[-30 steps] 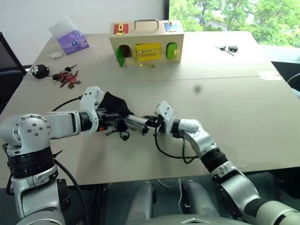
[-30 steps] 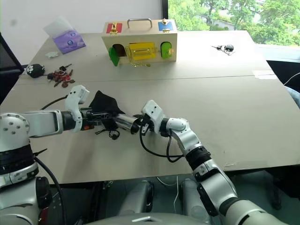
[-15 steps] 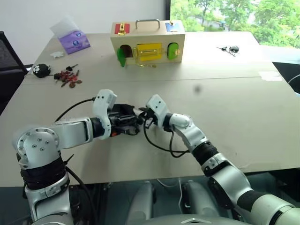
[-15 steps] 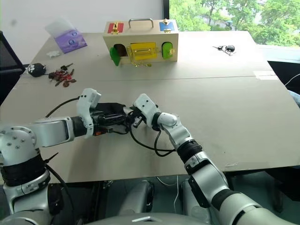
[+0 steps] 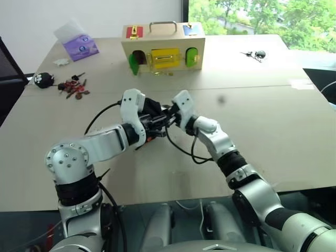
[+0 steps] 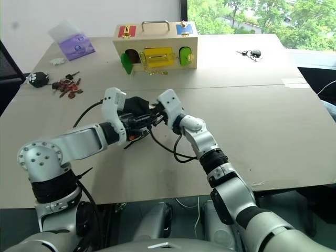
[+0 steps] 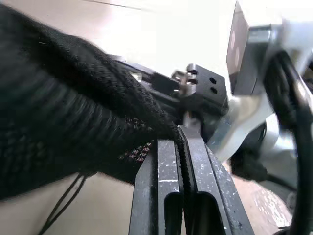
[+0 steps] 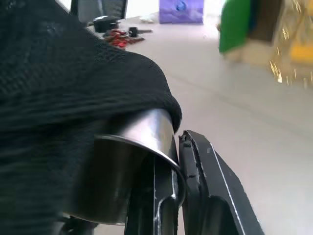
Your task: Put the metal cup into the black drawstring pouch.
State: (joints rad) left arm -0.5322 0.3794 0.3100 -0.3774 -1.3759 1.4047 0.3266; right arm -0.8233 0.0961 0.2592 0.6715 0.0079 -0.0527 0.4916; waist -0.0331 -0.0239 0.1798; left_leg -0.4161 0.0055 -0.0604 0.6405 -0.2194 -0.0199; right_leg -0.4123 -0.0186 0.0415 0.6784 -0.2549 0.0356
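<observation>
Nearest the robot, the two arms are meeting over the middle of the wide pale wooden table (image 5: 273,131). The left gripper (image 7: 182,147) is pinching the edge of the soft black fabric drawstring pouch (image 5: 150,107) between its closed black fingers, holding the bag up off the tabletop. The right gripper (image 8: 177,147) is clamping the rim of the small shiny silver steel cup (image 8: 132,171), one finger inside the cup and one outside. The pouch's fabric is draping over the cup's upper side, so the cup is sitting partly inside the pouch's mouth, its rim showing below the cloth. A thin black cord (image 7: 63,205) is hanging from the pouch.

Farther back on the left, a small black round thing with white paw marks (image 5: 43,79) is lying beside a cluster of red and dark keys (image 5: 73,88). Beyond them, a purple packet (image 5: 80,46) is resting near the far edge, and a wooden latch box with coloured doors and a metal handle (image 5: 163,47) is standing at centre back. Another set of dark keys (image 5: 254,54) is lying at the far right.
</observation>
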